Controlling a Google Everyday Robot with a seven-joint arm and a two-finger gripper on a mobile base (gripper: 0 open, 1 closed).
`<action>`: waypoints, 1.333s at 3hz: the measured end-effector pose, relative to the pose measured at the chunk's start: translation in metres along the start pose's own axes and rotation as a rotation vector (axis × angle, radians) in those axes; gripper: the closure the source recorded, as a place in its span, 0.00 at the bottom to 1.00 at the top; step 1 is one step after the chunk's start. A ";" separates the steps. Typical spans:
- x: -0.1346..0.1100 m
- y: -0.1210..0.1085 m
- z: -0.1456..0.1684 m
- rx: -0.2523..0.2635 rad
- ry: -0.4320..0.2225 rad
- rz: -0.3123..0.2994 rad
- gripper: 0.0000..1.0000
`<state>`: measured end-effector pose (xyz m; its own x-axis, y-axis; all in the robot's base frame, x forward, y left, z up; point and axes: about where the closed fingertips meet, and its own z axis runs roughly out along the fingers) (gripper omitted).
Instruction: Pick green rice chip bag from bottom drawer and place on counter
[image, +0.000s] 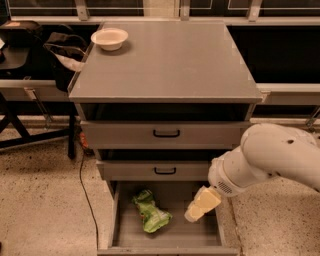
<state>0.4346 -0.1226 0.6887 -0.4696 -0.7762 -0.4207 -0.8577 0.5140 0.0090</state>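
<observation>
Evidently unstarted: the chip bag (151, 215) lies left-centre in the bottom drawer (175, 236). The gripper (193, 215) hangs at its right edge; whether open or closed cannot be told.

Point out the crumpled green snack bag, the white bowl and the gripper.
Crumpled green foil snack bag (151, 212): camera view, its middle.
Round white bowl (109, 38): camera view, its inside.
Gripper (194, 214): camera view, its tip, above the grey bottom drawer (130, 235), right side.
</observation>
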 end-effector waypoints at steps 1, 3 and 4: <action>0.008 0.003 0.034 -0.060 -0.034 0.005 0.00; 0.025 0.008 0.109 -0.168 -0.033 0.016 0.00; 0.029 0.012 0.137 -0.191 0.010 0.011 0.00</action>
<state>0.4391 -0.0887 0.5525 -0.4808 -0.7750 -0.4102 -0.8760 0.4448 0.1865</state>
